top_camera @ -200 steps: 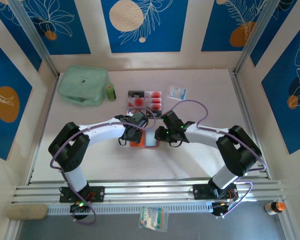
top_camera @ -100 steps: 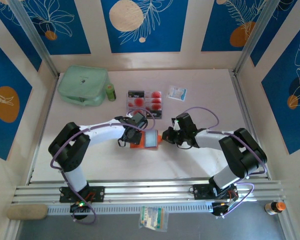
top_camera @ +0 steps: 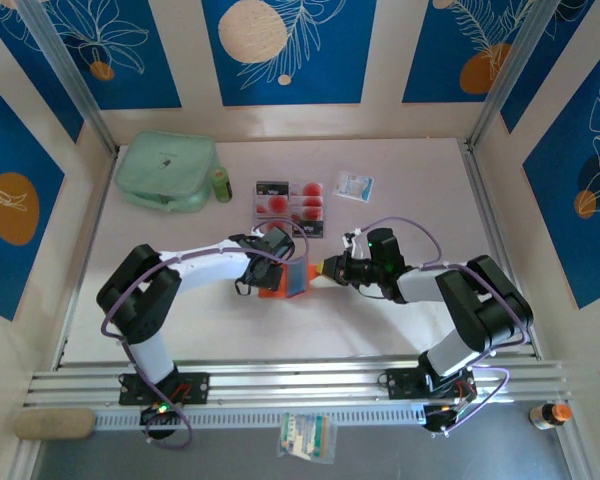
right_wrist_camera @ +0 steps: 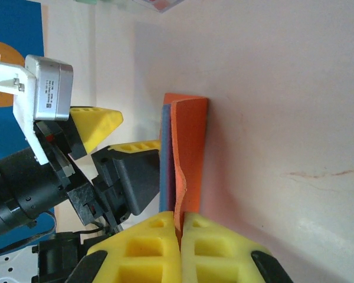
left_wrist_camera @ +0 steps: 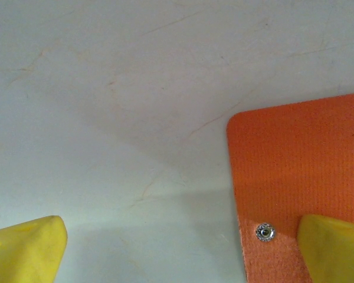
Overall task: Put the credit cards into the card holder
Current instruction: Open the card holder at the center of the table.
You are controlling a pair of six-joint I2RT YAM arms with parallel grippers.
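Right gripper [right_wrist_camera: 180,221] back (orange holder [right_wrist_camera: 192,132] ajar)

Top cam overhead w/ whole table [top_camera: 420,195]; wrist cams close; shared: card holder [left_wrist_camera: 301,171].

Bright, even overhead light is filling the top view, casting soft shadows under the arms [top_camera: 200,262] on the counter [top_camera: 420,200]. At the left wrist, a faint shadow is crossing the counter, the fingers [left_wrist_camera: 23,250] are blurring, and the holder [left_wrist_camera: 301,171] is showing sharp.
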